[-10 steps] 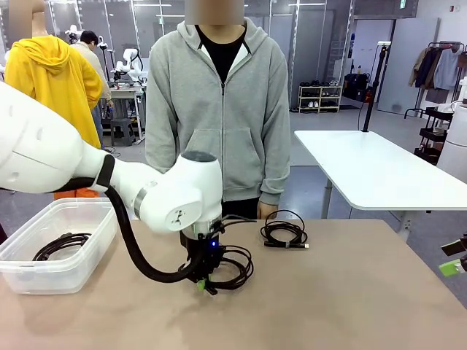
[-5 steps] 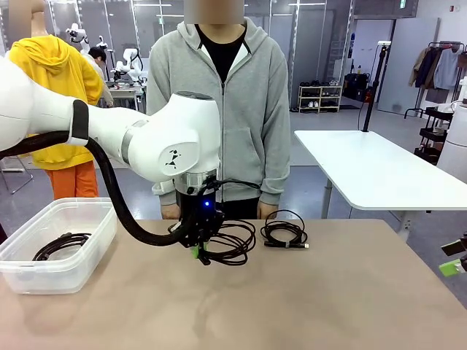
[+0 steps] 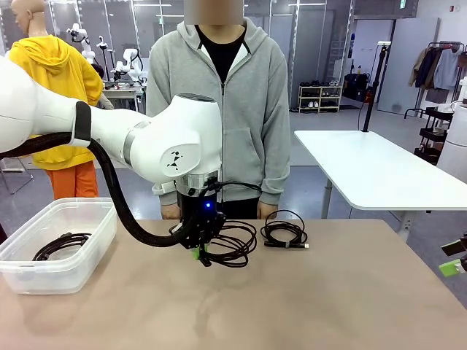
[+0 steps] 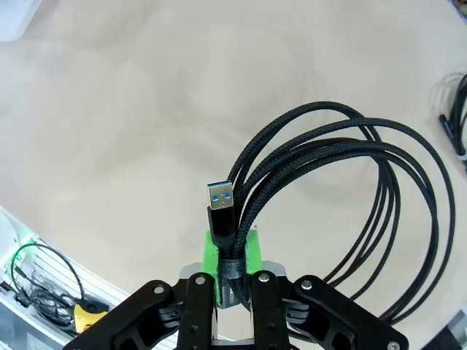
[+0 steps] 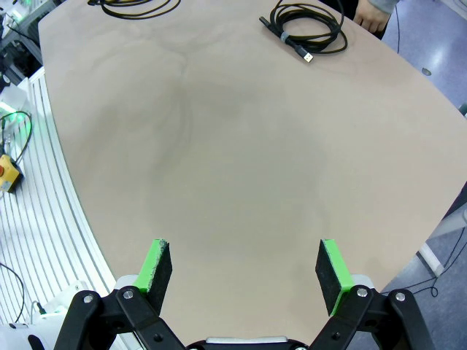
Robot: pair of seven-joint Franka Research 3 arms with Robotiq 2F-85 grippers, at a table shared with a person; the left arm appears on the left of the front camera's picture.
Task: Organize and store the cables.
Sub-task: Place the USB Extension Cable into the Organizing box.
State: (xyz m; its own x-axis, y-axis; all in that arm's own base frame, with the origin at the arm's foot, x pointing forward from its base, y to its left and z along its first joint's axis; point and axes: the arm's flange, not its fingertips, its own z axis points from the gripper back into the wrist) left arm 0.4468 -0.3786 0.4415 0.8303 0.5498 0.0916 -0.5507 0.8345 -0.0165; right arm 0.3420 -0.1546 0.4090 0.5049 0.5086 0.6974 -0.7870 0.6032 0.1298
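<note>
My left gripper (image 3: 198,254) hangs above the middle of the table, shut on a coiled black cable (image 3: 235,243) that dangles clear of the surface. In the left wrist view the green pads (image 4: 213,251) pinch the bundle just below its blue USB plug (image 4: 220,200), and the loops (image 4: 365,153) hang off to one side. A second coiled cable (image 3: 284,233) lies on the table near the person; it is also in the right wrist view (image 5: 307,27). A third cable (image 3: 61,244) rests in the clear bin (image 3: 104,216). My right gripper (image 5: 246,270) is open over bare table.
The clear plastic bin stands at the table's left edge. The person stands at the far side with a hand (image 3: 266,211) at the table's edge, close to the second cable. My right gripper's green pad (image 3: 450,267) peeks in at the right edge.
My left arm has risen from the table with the coiled cable in its grip, lifting it off the surface. Over the last half second it has barely moved. The right gripper is unchanged.
</note>
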